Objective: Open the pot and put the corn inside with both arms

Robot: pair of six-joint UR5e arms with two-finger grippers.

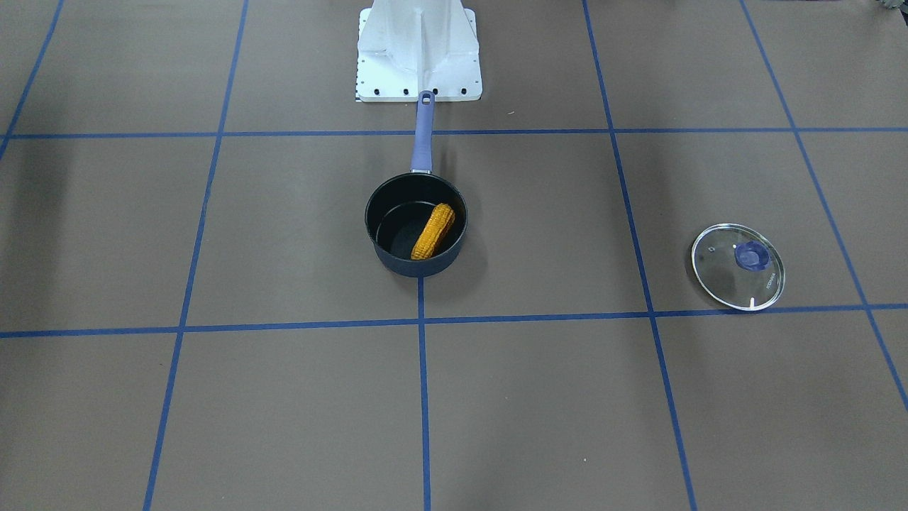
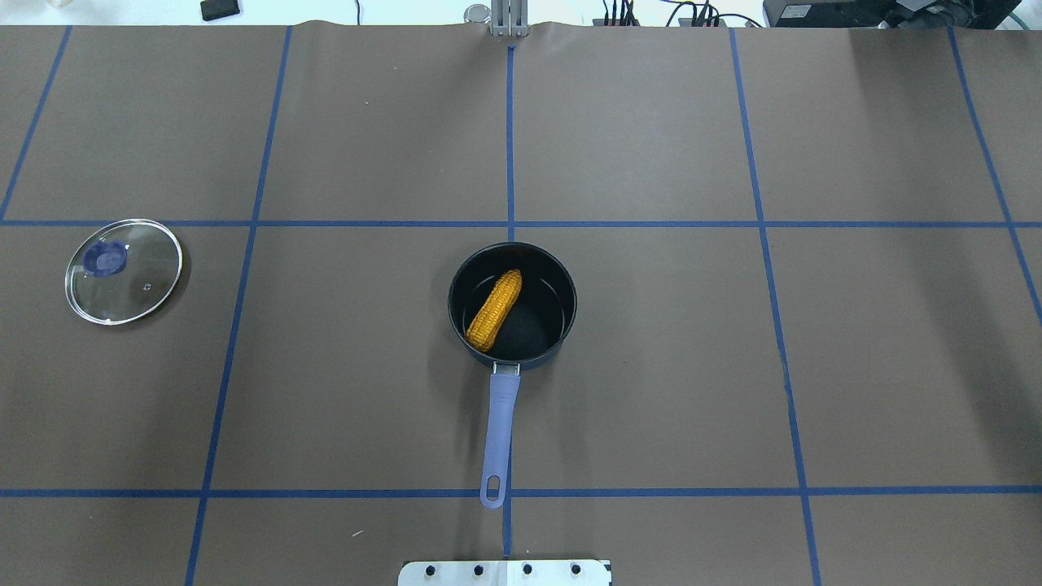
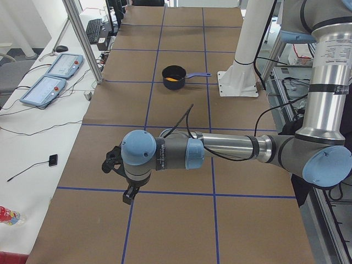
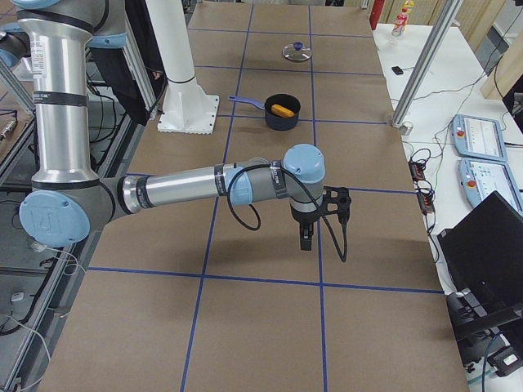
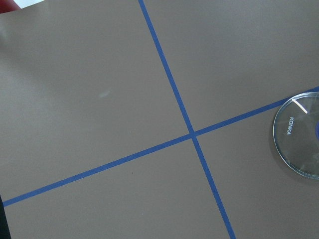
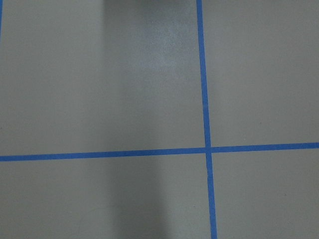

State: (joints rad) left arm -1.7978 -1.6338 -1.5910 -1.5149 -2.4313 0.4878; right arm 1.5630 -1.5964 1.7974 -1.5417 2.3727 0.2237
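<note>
Tabletop (image 2: 651,366) — corn (image 2: 494,311) in pot (image 2: 552,277), claws (image 3: 131,195) (image 4: 306,239) far off.

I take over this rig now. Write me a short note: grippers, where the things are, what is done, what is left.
Left gripper: above the table, away from the pot; open.
Right gripper: also above the table, away from the pot; open.
Pot: table centre, uncovered, handle toward the robot.
Corn: lying inside the pot.
Lid: flat on the table, on the robot's left.
Done: pot opened, corn in. Left: nothing visible.
</note>
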